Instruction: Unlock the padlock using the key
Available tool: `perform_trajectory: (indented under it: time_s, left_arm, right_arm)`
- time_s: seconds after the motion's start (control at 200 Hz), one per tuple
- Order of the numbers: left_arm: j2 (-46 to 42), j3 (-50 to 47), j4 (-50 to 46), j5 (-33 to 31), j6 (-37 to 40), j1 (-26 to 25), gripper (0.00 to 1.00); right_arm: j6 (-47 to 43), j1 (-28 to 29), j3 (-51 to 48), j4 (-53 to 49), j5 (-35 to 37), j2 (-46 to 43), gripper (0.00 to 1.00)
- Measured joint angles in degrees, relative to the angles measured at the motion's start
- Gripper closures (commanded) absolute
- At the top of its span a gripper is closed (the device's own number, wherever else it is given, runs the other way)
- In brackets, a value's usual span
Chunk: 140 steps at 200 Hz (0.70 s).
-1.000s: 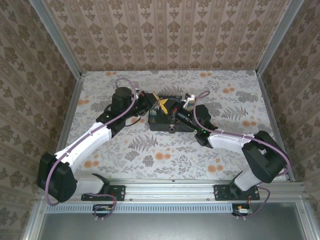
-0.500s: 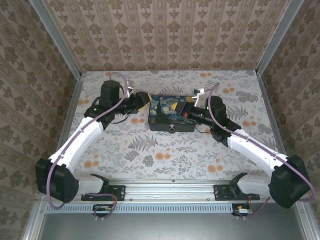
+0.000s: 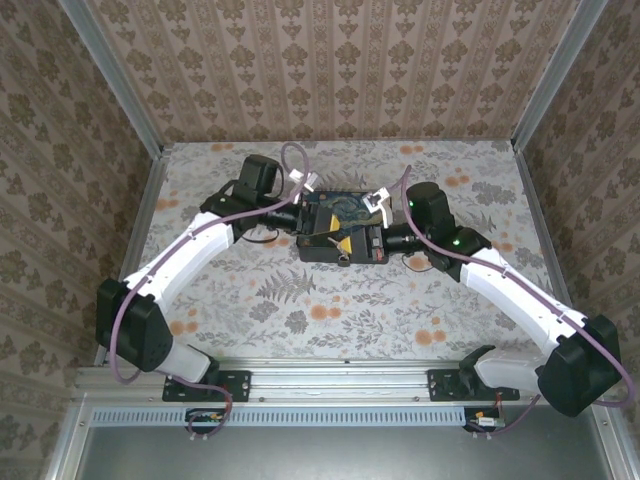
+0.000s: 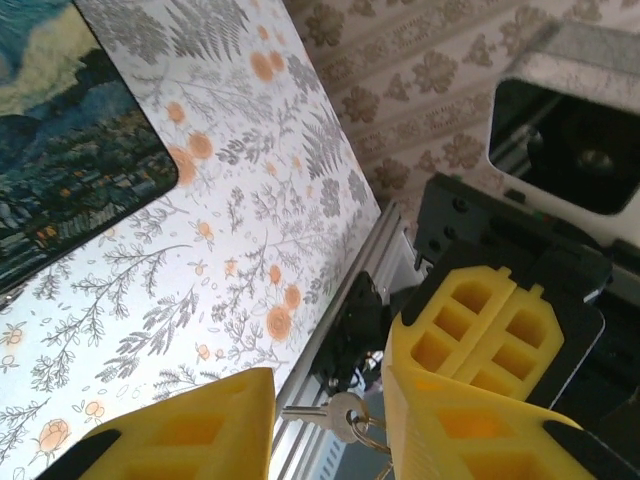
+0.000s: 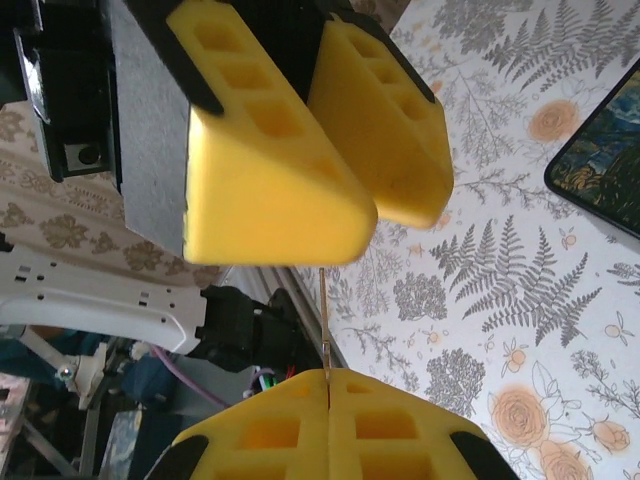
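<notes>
Now | key (image 4: 322, 413) between left gripper (image 4: 330, 398) jaws | right gripper (image 5: 327, 378) seemingly pinching it

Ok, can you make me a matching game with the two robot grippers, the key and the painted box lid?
Things:
1. left gripper
2. right gripper
3. key
4. box lid

What fits:
A. painted blue and yellow
B. shut tight
C. small and silvery, on a ring
D. open

Pairs: 1-D, 2-B, 3-C, 4-A
</notes>
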Motion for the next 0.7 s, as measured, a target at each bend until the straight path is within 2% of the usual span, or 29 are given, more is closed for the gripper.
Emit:
perform_trajectory:
  time_s: [0.36,0.615,0.7]
  left_arm:
    - [-1.0,-2.5,-0.5,2.7,3.9,0.2,0.71]
    - [-1.1,-3.2,-0.4,3.6,4.0,0.2,0.82]
    - [-1.2,-3.5,-0.4,3.8,4.0,0.2,0.83]
  right_arm:
    - [-1.7,-1.6,0.8,-1.3,-2.4,1.6,1.00]
    - [-1.7,-1.7,1.1,-1.3,-2.6,2.7,1.00]
    - [-1.6,-1.7,1.2,-1.2,-2.8,2.7,1.00]
